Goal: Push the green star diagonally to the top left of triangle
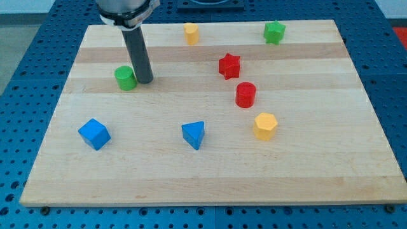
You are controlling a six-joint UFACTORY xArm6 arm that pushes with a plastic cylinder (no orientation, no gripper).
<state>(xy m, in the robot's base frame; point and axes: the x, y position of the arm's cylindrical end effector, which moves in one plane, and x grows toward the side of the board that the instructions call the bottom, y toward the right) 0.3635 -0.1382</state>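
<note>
While the wooden board (pixel 210 172) spreads pale and striped across nearly the whole view, its planks smooth and matte over a blue perforated bench (pixel 25 38), the task looks barely begun: the green star (pixel 275 32) sits at the view's top right, well apart from the blue triangle (pixel 193 135) near the bottom centre, so it must cross most of the board to land up and to the left of that triangle. Next in size, the dark rod stands upright at the upper left, and my tip (pixel 145 81) rests on the wood just beside, perhaps touching, the green cylinder (pixel 126 77), far from the star; the arm carries no hand at all, only this plain rod, so nothing opens or grips. Among the blocks, which look like solid matte plastic with crisp edges, the blue cube (pixel 95 133) sits at lower left, the yellow hexagonal block (pixel 265 125) right of the triangle, the red cylinder (pixel 245 94) just above that, the red star (pixel 229 65) above it again, and a small yellow block (pixel 191 32), shape unclear, at the top edge
</note>
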